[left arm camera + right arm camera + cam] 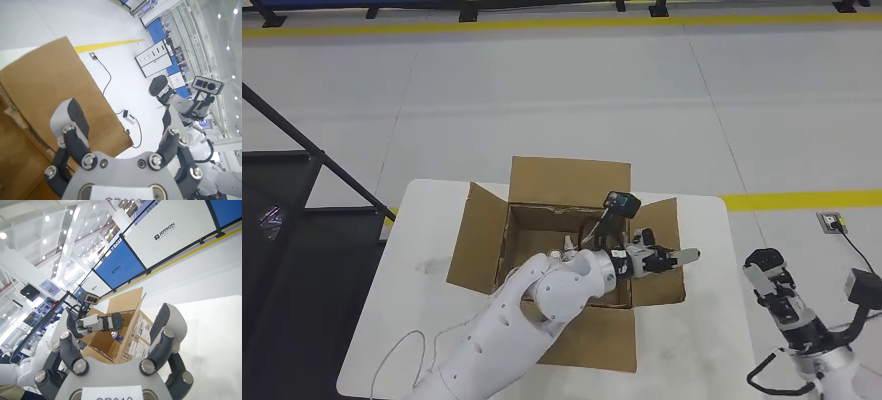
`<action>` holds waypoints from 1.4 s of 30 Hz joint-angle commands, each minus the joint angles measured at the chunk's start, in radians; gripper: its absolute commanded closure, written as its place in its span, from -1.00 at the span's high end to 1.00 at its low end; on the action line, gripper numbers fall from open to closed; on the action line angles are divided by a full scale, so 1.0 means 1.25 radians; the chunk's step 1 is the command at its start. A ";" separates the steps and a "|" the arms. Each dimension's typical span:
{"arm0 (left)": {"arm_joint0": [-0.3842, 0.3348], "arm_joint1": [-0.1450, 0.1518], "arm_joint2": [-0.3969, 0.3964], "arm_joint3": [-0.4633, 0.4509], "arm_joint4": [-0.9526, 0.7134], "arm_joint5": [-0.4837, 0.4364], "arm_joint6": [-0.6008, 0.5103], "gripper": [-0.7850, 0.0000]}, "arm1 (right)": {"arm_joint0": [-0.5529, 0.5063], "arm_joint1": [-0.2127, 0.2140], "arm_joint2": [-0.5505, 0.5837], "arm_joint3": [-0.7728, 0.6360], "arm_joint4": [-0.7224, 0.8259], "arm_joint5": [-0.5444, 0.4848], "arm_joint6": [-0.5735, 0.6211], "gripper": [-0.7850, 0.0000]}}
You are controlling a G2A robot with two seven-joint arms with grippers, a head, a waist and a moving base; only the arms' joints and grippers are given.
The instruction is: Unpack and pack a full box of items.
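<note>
Cardboard box (570, 180) sat open on the white table (422, 300), a spray can (117, 336) inside; the left gripper (122, 111) hung spread and empty over it, the right gripper (118, 313) spread beside the table.

Left pincer (122, 112) extended forward, jaws spread wide, empty; right pincer (117, 313) off to the side, jaws apart, empty.
</note>
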State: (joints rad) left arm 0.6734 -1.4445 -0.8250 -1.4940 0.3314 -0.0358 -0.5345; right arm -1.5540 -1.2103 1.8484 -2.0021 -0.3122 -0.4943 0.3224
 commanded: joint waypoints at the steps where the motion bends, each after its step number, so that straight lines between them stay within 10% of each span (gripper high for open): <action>1: 0.063 0.021 -0.069 -0.098 0.026 0.011 -0.019 1.00 | 0.024 0.003 -0.008 -0.022 -0.031 0.027 0.035 1.00; 12: 0.417 0.098 -0.441 -0.490 0.083 0.013 -0.079 1.00 | 0.308 0.020 -0.227 -0.055 -0.342 0.246 0.332 1.00; 27: 0.819 0.115 -0.805 -0.611 -0.101 -0.151 0.084 1.00 | 0.798 -0.067 -0.782 0.364 -0.516 0.426 0.609 1.00; 42: 0.829 0.114 -0.818 -0.607 -0.098 -0.141 0.124 1.00 | 0.842 -0.100 -0.877 0.420 -0.467 0.397 0.652 1.00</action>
State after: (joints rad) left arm 1.7166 -1.3013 -1.8470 -2.2573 0.2039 -0.2286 -0.4040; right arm -0.5000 -1.3325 0.7701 -1.4799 -0.8875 0.0131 1.1350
